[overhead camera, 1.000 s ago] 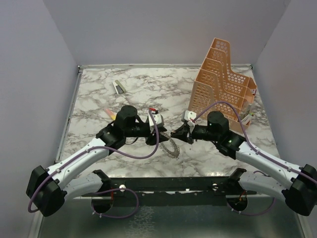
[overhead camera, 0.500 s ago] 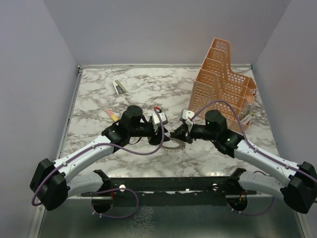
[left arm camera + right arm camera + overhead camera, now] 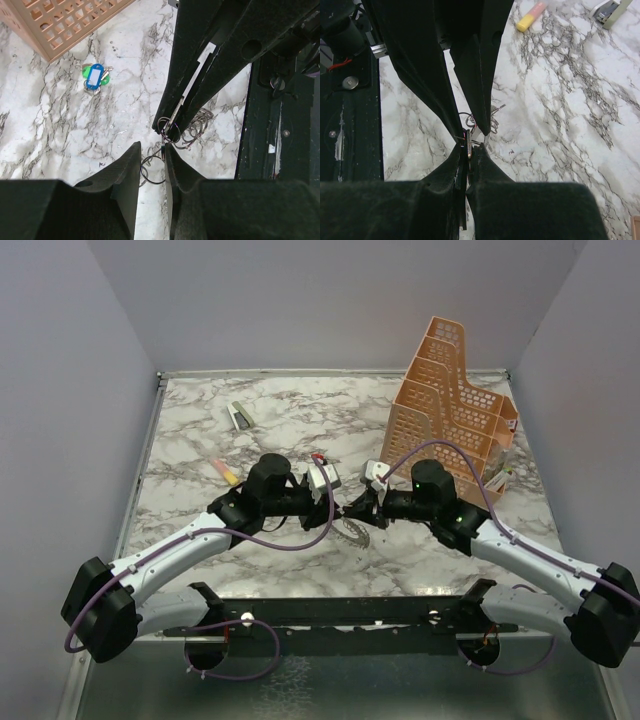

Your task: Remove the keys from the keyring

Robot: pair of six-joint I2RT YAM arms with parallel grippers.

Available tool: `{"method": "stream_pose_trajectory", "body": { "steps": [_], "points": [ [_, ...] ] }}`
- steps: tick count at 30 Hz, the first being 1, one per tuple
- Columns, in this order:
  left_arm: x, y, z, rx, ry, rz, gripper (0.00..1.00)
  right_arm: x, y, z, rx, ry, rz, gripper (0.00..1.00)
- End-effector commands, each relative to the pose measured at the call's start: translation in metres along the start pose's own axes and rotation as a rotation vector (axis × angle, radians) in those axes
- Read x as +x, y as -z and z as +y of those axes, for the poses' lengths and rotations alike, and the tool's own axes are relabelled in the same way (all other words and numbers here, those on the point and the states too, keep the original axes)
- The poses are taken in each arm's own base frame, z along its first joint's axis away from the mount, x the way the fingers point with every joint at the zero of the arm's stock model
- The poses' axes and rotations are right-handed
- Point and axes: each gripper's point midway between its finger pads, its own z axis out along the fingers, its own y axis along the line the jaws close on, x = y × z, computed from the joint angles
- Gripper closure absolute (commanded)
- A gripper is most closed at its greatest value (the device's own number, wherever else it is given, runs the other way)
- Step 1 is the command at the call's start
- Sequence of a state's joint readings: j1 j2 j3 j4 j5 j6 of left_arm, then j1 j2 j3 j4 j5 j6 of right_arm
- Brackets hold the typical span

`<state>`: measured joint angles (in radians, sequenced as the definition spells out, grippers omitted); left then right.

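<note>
The keyring (image 3: pixel 352 531) hangs edge-on just over the marble between the two arms, its rim toothed with small silvery wire loops. My right gripper (image 3: pixel 357 508) is shut on the ring's top. In the right wrist view a thin metal strip is pinched between its fingertips (image 3: pixel 468 150). My left gripper (image 3: pixel 337 504) faces it tip to tip. Its jaws (image 3: pixel 152 149) stand narrowly apart, with one small wire ring (image 3: pixel 152 170) in the gap. More wire loops (image 3: pixel 196 131) hang below the right fingers (image 3: pixel 172 112).
An orange tiered rack (image 3: pixel 450 410) stands at the back right. A blue-green tag (image 3: pixel 94 77) lies on the marble near its base. A yellow-pink marker (image 3: pixel 226 472) and a grey stapler-like thing (image 3: pixel 239 416) lie at the back left. The black mounting rail (image 3: pixel 330 615) runs along the near edge.
My left gripper has moved right until it meets the right gripper's tips, and its jaws have narrowed. The keyring has swung from hanging low to sitting close under the two grippers.
</note>
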<state>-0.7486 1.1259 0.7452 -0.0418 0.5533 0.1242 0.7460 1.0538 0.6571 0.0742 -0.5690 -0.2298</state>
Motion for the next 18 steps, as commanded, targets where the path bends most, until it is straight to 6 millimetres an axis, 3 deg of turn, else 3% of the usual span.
{"method": "stream_pose_trajectory", "body": {
  "steps": [1,13,16,18],
  "points": [
    [-0.015,0.001,0.005,-0.024,-0.020,-0.033,0.74,-0.020,-0.002,0.001,-0.021,0.026,-0.039,1.00],
    [-0.019,0.001,-0.006,0.036,-0.031,-0.053,0.66,-0.021,-0.006,0.004,-0.052,0.013,-0.030,1.00],
    [-0.020,0.001,-0.009,0.052,-0.036,-0.056,0.70,-0.020,-0.006,0.005,-0.054,0.012,-0.025,1.00],
    [-0.021,0.002,-0.012,0.067,-0.041,-0.061,0.79,-0.018,-0.006,0.005,-0.057,0.012,-0.023,0.99]
  ]
}}
